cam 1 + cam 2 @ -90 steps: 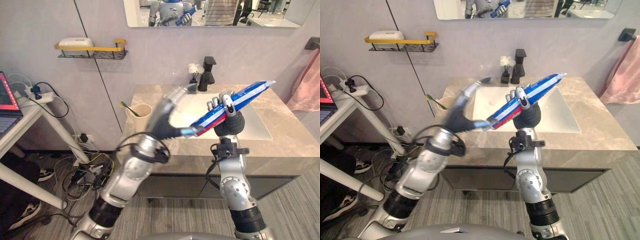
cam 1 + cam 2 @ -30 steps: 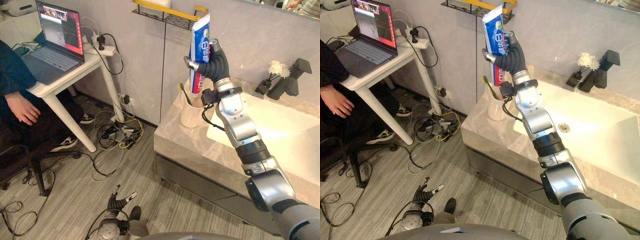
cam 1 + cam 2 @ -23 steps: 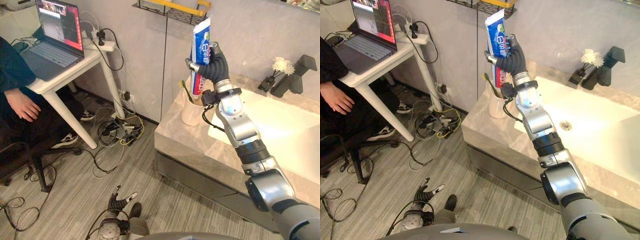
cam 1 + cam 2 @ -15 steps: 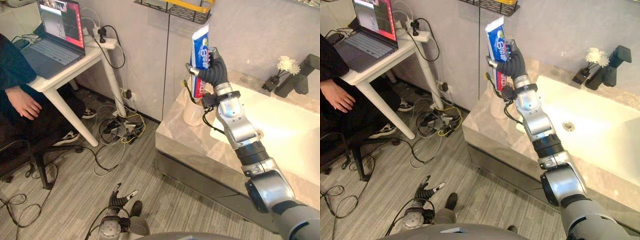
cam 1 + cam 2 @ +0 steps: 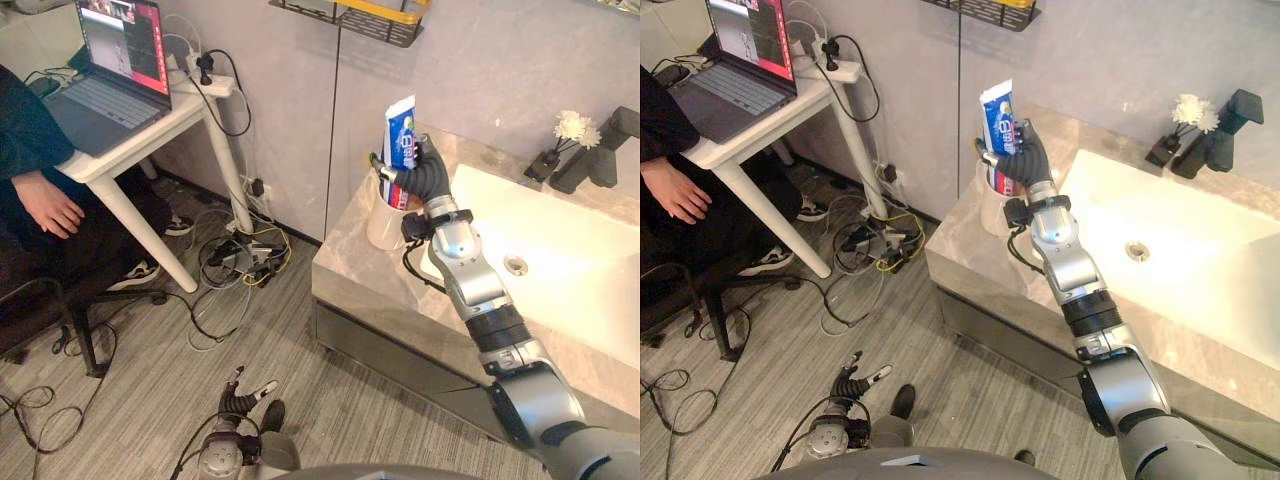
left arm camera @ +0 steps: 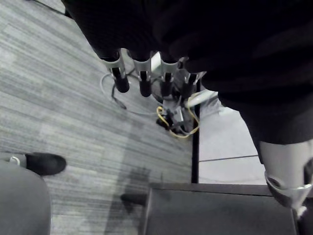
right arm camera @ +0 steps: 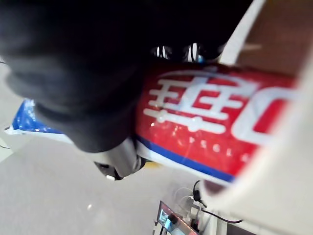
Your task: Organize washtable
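**Grey-walled washroom corner with a desk alongside**

The stone-topped washtable (image 5: 352,262) stands against a plain grey wall (image 5: 480,60). Its white basin (image 5: 570,255) is brightly lit, and a black tap (image 5: 592,160) sits at its back edge. Above the washtable's left end a black wire shelf (image 5: 345,20) with a yellow rail hangs on the wall, and a dark vertical seam (image 5: 331,120) runs down below it. Left of the washtable is a white desk (image 5: 135,130) carrying an open laptop (image 5: 112,60) and a power strip (image 5: 207,78); a person (image 5: 25,130) sits there. Between the desk and the washtable, cables (image 5: 238,255) tangle on the grey striped floor (image 5: 150,400).
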Controlling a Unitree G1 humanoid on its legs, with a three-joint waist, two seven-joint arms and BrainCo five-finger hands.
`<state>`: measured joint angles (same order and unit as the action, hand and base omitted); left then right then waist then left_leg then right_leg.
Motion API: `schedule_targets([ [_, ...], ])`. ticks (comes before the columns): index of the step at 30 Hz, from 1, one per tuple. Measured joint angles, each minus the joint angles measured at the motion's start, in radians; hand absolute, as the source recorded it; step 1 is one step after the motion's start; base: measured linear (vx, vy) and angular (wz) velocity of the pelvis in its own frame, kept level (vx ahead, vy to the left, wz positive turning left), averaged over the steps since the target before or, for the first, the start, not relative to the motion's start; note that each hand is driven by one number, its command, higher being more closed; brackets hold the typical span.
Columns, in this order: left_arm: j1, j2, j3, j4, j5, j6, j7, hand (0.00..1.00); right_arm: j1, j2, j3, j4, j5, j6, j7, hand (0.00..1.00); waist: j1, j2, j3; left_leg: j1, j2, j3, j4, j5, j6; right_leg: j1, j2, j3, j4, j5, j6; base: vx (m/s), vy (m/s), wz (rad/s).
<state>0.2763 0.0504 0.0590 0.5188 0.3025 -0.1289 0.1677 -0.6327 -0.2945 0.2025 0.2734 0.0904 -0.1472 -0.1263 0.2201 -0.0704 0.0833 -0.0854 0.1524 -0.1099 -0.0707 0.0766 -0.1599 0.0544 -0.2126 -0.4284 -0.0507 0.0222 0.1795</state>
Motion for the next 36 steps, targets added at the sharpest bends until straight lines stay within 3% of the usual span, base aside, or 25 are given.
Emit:
schedule_targets([
  [2,-0.001,0.0,-0.001,0.0,0.0,0.0,0.0,0.0,0.003,0.0,-0.005,0.0,0.0,0.0,0.001,1.0,-0.001,0.001,0.001,0.0,0.0,0.001,0.0,0.0,0.0,0.0,0.0,0.001,0.0,0.0,0.0,0.0,0.0,0.0],
  [3,-0.001,0.0,-0.001,0.0,0.0,0.0,0.0,0.0,0.003,0.0,-0.007,0.0,0.0,-0.002,0.001,0.0,-0.002,0.003,0.005,0.002,0.0,0.003,0.0,0.0,0.0,0.0,0.0,0.003,0.0,0.0,0.0,0.0,0.0,0.0],
  [21,-0.003,0.003,0.002,0.015,0.001,0.0,0.013,0.0,0.095,0.041,-0.038,-0.12,0.007,-0.011,-0.021,0.0,-0.007,0.002,0.007,0.01,0.001,0.015,0.0,-0.001,0.001,-0.001,-0.001,0.014,0.001,0.0,0.0,0.0,0.0,-0.01],
  [36,-0.001,-0.004,0.033,0.031,0.021,0.001,0.015,0.0,0.108,0.041,-0.053,-0.399,0.009,-0.076,-0.03,0.0,-0.026,0.002,0.007,0.059,0.003,0.064,-0.021,-0.002,0.002,0.001,-0.006,0.058,0.008,0.001,0.0,0.0,0.003,-0.09],
])
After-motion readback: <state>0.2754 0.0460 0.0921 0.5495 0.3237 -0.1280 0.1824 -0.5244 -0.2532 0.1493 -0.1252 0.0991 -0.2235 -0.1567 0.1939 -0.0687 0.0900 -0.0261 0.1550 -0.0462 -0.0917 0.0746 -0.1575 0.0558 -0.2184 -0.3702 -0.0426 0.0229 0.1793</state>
